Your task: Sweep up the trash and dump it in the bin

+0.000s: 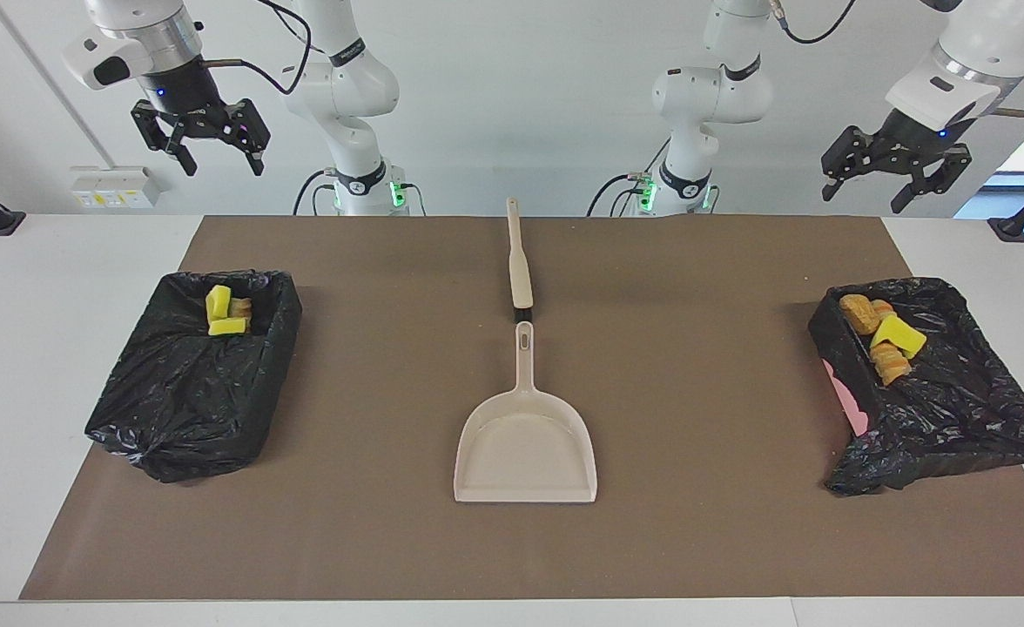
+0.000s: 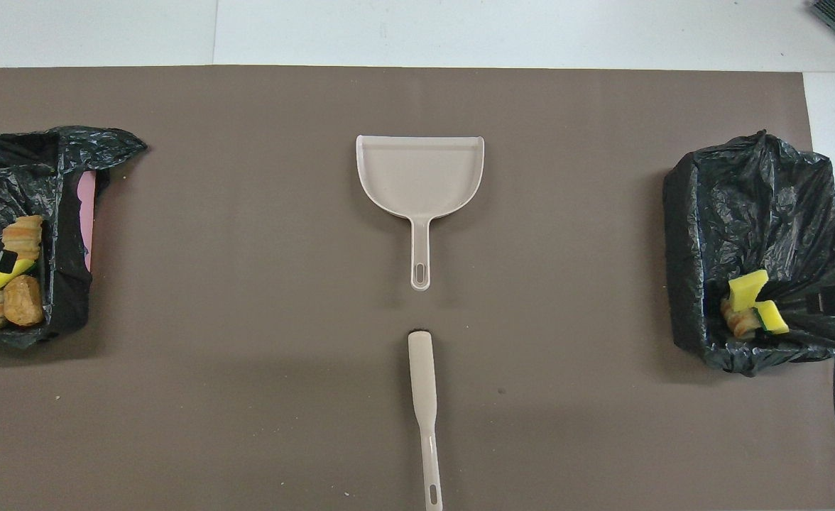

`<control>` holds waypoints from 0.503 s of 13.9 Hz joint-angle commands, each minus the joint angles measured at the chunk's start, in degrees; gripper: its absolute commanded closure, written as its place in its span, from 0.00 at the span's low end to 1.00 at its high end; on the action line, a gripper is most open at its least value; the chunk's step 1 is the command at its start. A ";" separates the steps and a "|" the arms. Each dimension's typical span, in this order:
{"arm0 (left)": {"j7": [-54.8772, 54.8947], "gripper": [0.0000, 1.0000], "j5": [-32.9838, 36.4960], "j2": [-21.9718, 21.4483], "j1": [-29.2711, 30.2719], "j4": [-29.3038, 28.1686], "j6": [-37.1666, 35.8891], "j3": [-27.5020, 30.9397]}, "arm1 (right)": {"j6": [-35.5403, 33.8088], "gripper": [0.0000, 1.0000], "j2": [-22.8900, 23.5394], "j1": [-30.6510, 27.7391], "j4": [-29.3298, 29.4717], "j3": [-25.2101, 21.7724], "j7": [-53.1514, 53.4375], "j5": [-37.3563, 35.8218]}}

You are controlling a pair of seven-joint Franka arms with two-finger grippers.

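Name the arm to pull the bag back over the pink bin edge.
Left. That bin sits at the left arm's end, the open left gripper hangs over it; the right gripper waits over the other bin.

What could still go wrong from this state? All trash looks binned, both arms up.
1. The bin at the left arm's end has a slumped liner with pink wall exposed; its trash sits close to that edge and might spill if nudged.
2. The brush and dustpan lie loose mid-table, nearly end to end; a descending arm could knock them.
3. The left claw and right claw hang open and raised; a low return path could snag a liner.
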 commanded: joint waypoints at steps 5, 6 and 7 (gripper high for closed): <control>1.12 0.00 0.43 0.06 0.55 1.61 -0.76 -0.24 | 0.00 0.00 -0.23 -0.20 0.18 0.00 0.22 1.03; 0.42 0.00 0.35 -0.03 0.81 1.18 0.64 -0.24 | 0.00 0.00 -0.23 -0.20 0.18 0.09 0.22 1.03; -0.54 0.00 0.26 -0.03 0.90 0.39 2.39 -0.24 | 0.00 0.00 -0.23 -0.20 0.09 0.09 0.22 1.03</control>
